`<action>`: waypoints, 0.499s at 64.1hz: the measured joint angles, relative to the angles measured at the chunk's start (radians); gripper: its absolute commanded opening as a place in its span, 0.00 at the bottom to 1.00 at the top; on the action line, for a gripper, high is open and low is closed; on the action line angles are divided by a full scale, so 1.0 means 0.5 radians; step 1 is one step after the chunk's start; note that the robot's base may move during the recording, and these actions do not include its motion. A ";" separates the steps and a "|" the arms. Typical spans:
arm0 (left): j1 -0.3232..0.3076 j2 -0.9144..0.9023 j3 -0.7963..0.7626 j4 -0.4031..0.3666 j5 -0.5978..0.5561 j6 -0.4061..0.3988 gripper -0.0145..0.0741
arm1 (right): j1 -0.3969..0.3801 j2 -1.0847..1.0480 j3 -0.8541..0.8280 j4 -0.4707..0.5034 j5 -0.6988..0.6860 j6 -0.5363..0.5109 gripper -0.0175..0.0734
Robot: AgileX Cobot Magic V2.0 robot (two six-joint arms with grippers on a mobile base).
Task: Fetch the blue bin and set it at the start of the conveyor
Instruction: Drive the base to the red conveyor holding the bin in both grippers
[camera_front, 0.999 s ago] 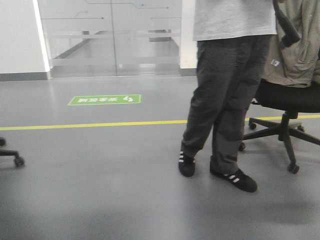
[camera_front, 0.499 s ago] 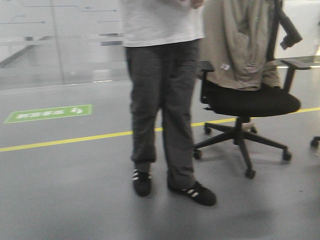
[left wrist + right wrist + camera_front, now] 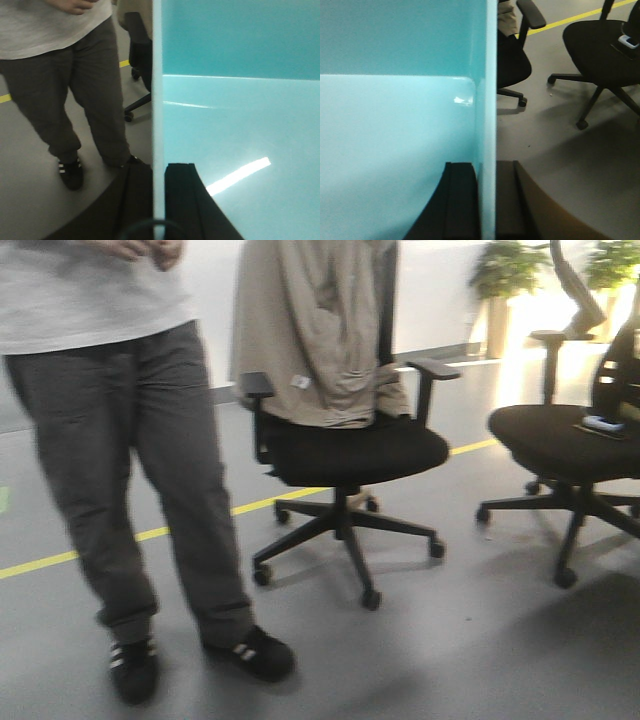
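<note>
The light cyan blue bin (image 3: 240, 115) fills the right of the left wrist view and the left of the right wrist view (image 3: 395, 125). My left gripper (image 3: 158, 170) is shut on the bin's left wall, one black finger (image 3: 182, 190) inside and one outside. My right gripper (image 3: 487, 167) is shut on the bin's right wall, one finger (image 3: 462, 195) inside and one outside. The bin hangs above the grey floor. It does not show in the front view. The conveyor start is out of view.
A person in dark trousers (image 3: 110, 470) stands close at the left front. A black office chair with a beige jacket (image 3: 340, 440) stands ahead, a second black chair (image 3: 570, 440) to the right. A yellow floor line (image 3: 60, 558) crosses behind them. Plants (image 3: 505, 270) stand at the far wall.
The front view has swung right: the person slid from right of centre to the left edge, the jacketed chair moved to the centre, and a second chair came into view.
</note>
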 measured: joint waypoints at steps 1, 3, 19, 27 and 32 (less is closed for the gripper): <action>0.000 0.000 0.000 0.000 0.000 0.000 0.04 | 0.000 0.000 0.000 0.000 0.000 0.000 0.01; 0.000 0.000 0.000 0.004 0.000 0.000 0.04 | 0.000 0.000 0.000 0.000 0.000 0.000 0.01; 0.000 0.000 0.000 0.004 0.000 0.000 0.04 | 0.000 0.000 0.000 0.000 0.000 0.000 0.01; 0.000 0.000 0.000 0.004 0.000 0.000 0.04 | 0.000 0.000 0.000 0.000 0.000 0.000 0.01; 0.000 0.000 0.000 0.004 0.000 0.000 0.04 | 0.000 0.000 0.000 0.000 0.000 0.000 0.01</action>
